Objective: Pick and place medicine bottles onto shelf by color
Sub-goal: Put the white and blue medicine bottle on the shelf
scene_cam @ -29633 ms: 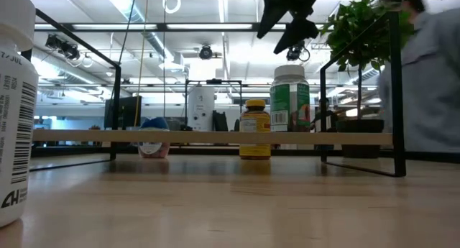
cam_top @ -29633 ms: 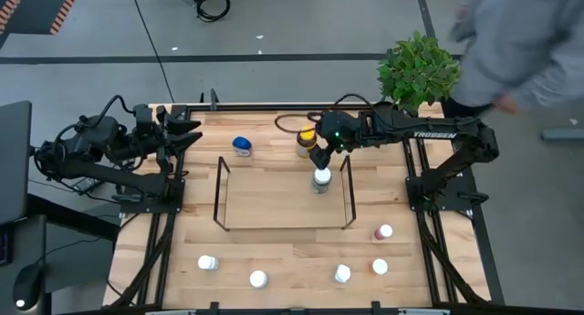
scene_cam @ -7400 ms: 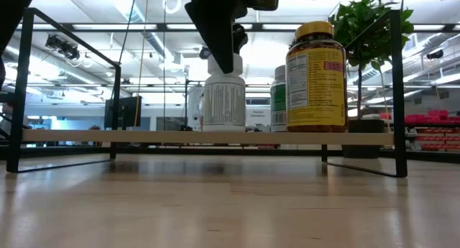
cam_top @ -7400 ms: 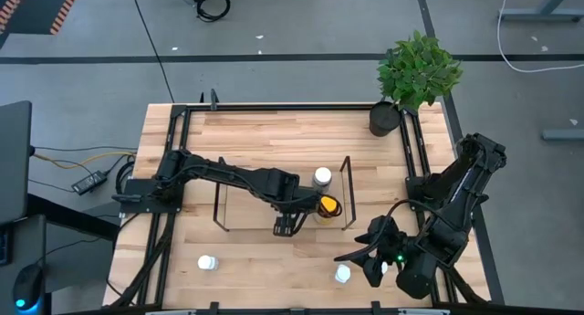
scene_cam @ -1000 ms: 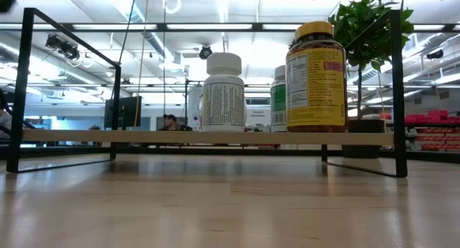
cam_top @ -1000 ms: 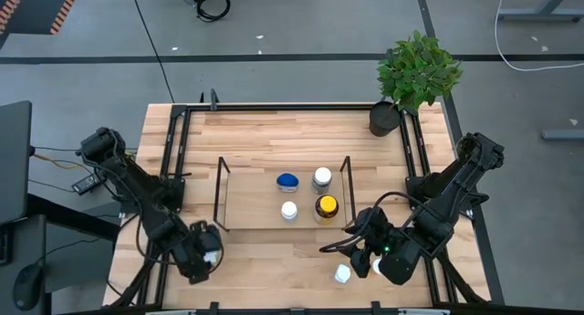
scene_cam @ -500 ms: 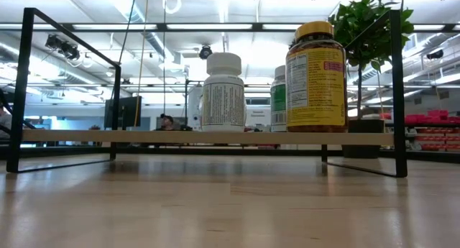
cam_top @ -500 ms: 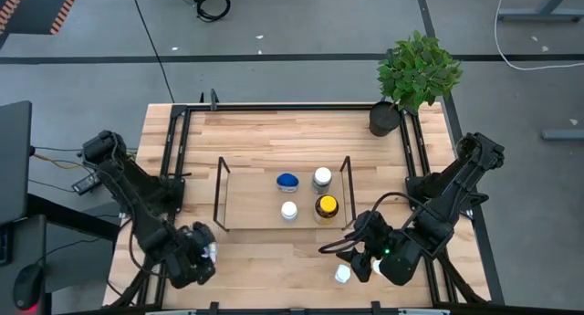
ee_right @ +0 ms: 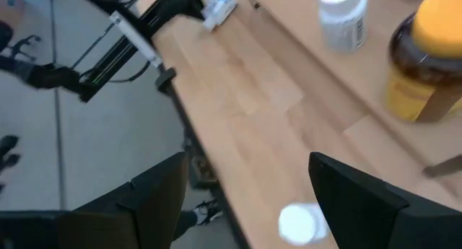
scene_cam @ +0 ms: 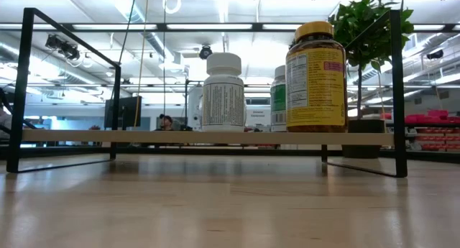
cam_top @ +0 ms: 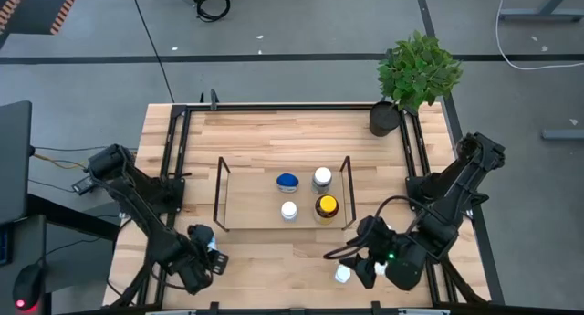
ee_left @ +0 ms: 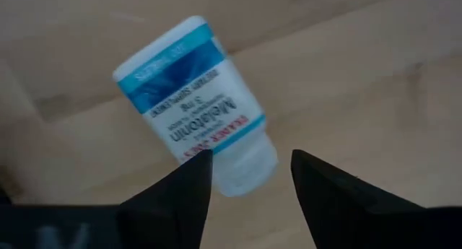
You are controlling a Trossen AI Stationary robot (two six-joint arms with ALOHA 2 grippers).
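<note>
The shelf (cam_top: 222, 194) holds a blue-capped bottle (cam_top: 288, 181), two white-capped bottles (cam_top: 322, 177) (cam_top: 288, 210) and the amber yellow-capped bottle (cam_top: 326, 206). By the near-left edge my left gripper (cam_top: 203, 261) points down, open. A white bottle with a blue label (ee_left: 193, 105) lies on its side there, its cap end (ee_left: 242, 173) between the fingers. My right gripper (cam_top: 362, 259) hovers open near the front right, above and beside a white-capped bottle (cam_top: 342, 274) (ee_right: 303, 221). My left gripper comes at the lying bottle from above, one finger (ee_left: 189, 182) at the edge of the cap end (ee_left: 242, 173) and the other standing apart from it. I cannot tell whether the near finger touches the bottle.
A potted plant (cam_top: 415, 68) stands at the far right corner. Black frame rails (cam_top: 173, 169) run along the table's left and right sides. Bare wood lies between the shelf and the near edge. In the low view the shelf's upright end frames (scene_cam: 397, 97) flank the bottles.
My left gripper has moved a long way toward the near edge and down at the lying bottle, and its wrist has rolled about its own line. The bottles on the shelf have kept still.
</note>
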